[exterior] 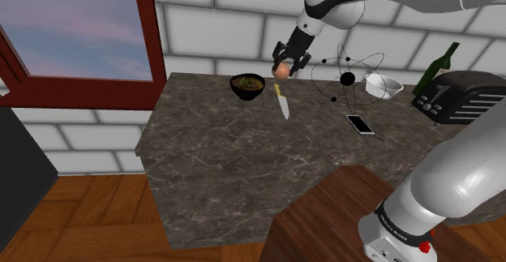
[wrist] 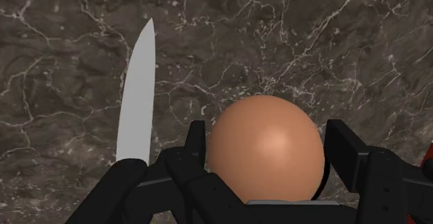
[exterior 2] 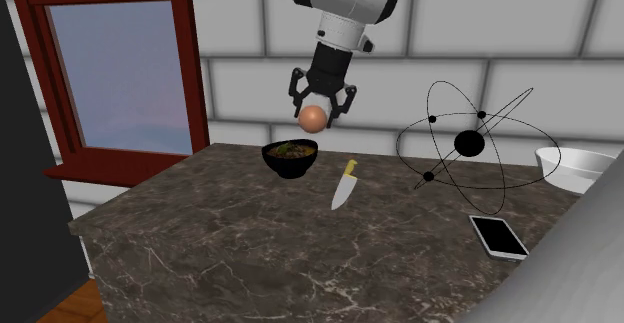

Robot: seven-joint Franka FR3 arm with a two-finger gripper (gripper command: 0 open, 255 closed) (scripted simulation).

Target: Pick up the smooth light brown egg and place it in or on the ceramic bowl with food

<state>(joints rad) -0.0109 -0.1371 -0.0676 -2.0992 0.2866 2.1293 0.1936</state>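
The black gripper (exterior 2: pixel 316 114) hangs in the air above the dark marbled counter (exterior: pixel 235 171), and its two fingers are clamped on a smooth light brown egg (wrist: pixel 267 150), one on each side. The egg is well clear of the stone, up near the white brick wall. From over the hand, what lies below the egg is a black bowl, mostly hidden by it, with the pale blade of a knife (exterior 2: pixel 343 187) just off to one side.

The black bowl (exterior 2: pixel 290 159), with greenish-brown food in it, stands on the counter close to the wall. In the second exterior view the egg is higher than the bowl's rim and a little to its right, between the bowl and the knife. It touches neither of them. The knife lies flat just beside the bowl, its yellow handle toward the wall and its tip toward the near edge.

Further along the counter, on the shoulder view's right, stands a black wire model of an atom (exterior: pixel 347 78), with a white bowl (exterior: pixel 383 86) behind it. A phone (exterior: pixel 361 124) lies flat, nearer the front. Beyond those are a dark toaster (exterior: pixel 462 96) and a green bottle (exterior: pixel 438 66). A red-framed window (exterior: pixel 150 33) fills the wall on the shoulder view's left.
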